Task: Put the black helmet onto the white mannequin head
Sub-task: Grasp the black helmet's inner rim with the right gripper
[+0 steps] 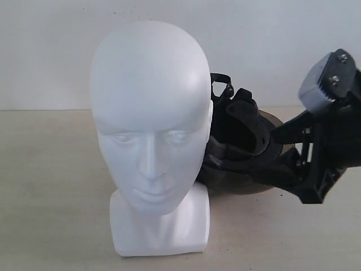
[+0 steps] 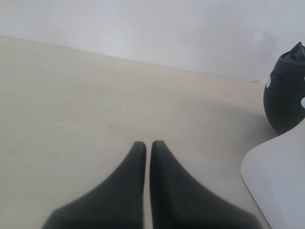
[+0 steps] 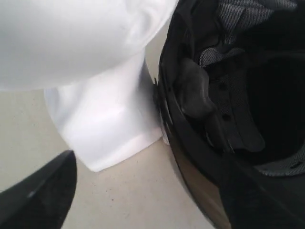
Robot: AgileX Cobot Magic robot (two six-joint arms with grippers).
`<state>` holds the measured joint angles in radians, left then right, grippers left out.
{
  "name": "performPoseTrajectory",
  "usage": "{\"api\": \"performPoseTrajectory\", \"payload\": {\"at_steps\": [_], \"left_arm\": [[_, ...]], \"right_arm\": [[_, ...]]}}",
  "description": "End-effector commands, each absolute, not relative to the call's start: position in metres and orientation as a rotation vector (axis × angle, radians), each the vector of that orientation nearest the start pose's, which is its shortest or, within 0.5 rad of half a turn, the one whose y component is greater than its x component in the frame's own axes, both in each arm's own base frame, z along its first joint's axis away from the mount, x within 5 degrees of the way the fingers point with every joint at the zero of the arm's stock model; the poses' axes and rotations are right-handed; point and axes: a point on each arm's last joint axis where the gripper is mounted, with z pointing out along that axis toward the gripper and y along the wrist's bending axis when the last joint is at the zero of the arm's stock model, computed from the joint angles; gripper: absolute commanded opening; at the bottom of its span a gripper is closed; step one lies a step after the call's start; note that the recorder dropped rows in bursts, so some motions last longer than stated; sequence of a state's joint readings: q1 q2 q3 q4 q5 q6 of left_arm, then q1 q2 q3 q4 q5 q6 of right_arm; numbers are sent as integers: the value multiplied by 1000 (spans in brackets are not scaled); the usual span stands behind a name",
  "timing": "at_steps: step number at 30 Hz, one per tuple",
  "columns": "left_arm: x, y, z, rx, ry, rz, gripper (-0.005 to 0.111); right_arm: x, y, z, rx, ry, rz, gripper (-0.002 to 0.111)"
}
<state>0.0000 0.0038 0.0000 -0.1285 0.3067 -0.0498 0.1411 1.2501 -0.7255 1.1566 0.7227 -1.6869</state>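
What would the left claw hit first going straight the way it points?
Looks free across the table; the left claw would probably reach the white wall first. The black helmet and white mannequin head sit off its line.

Exterior frontal, close, all views share white mannequin head [image 1: 148,113]

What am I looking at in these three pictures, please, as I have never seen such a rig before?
This is a two-armed robot at a pale table. One picture comes from a camera off the arms, the other two from a camera on each wrist. On the table are a glossy white plastic mannequin head and, close beside it, a shiny black open-face helmet, its padded inside showing. The right arm's fingers are spread open either side of the helmet's rim. The left arm's fingers are shut on nothing.
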Motion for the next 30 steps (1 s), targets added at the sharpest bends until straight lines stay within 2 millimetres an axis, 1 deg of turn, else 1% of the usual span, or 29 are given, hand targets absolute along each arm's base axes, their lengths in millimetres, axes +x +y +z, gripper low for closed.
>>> {"api": "performPoseTrajectory", "payload": {"at_steps": [1, 4, 9, 11, 15, 19, 25, 30], "left_arm": [[54, -4, 186, -126, 1787, -163, 4], [54, -4, 186, -126, 1787, -163, 4], [54, -4, 186, -126, 1787, -163, 4], [54, -4, 186, -126, 1787, -163, 4], [54, -4, 186, -126, 1787, -163, 4], [54, -4, 186, -126, 1787, -163, 4], [54, -4, 186, -126, 1787, -163, 4], [54, -4, 186, -126, 1787, -163, 4]], "right_arm": [[250, 95, 248, -1142, 1892, 313, 79], [258, 103, 242, -1175, 1891, 294, 80], [272, 126, 243, -1235, 1851, 305, 80], [277, 131, 244, -1249, 1840, 305, 80], [285, 133, 241, -1270, 1832, 283, 80], [290, 136, 240, -1285, 1828, 299, 80], [291, 144, 225, -1374, 1814, 291, 80], [296, 145, 217, -1353, 1833, 288, 80]]}}
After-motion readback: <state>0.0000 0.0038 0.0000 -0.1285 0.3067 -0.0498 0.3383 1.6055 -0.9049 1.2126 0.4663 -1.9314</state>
